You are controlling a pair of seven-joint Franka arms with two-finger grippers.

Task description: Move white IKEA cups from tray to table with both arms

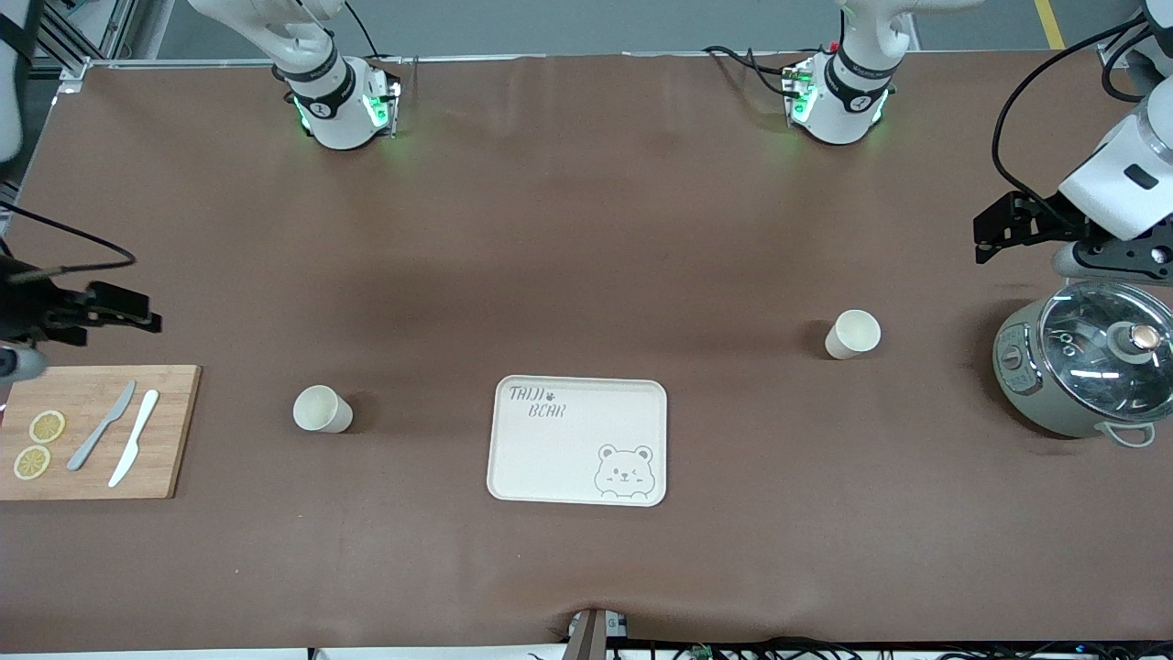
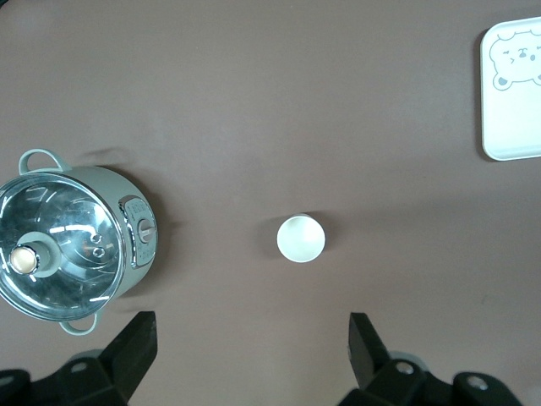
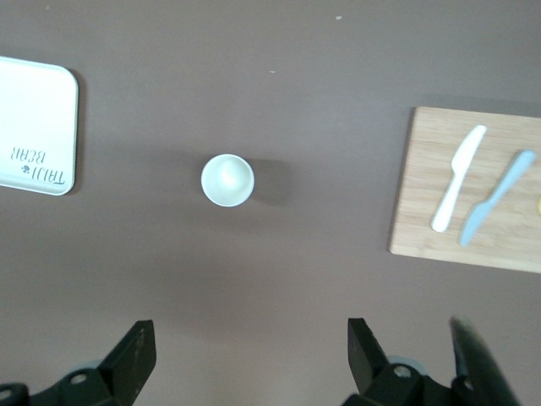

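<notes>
2 white cups stand upright on the brown table, both outside the bear tray. 1 cup stands beside the tray toward the right arm's end, between the tray and the cutting board. The other cup stands toward the left arm's end, farther from the front camera than the tray, between it and the grey-green pot.

The right gripper hangs over bare table near the cutting board's corner, fingers spread wide, holding nothing. The left gripper hangs above the table just beside the pot, fingers likewise spread, holding nothing.

The board carries 2 knives and 2 lemon slices.
</notes>
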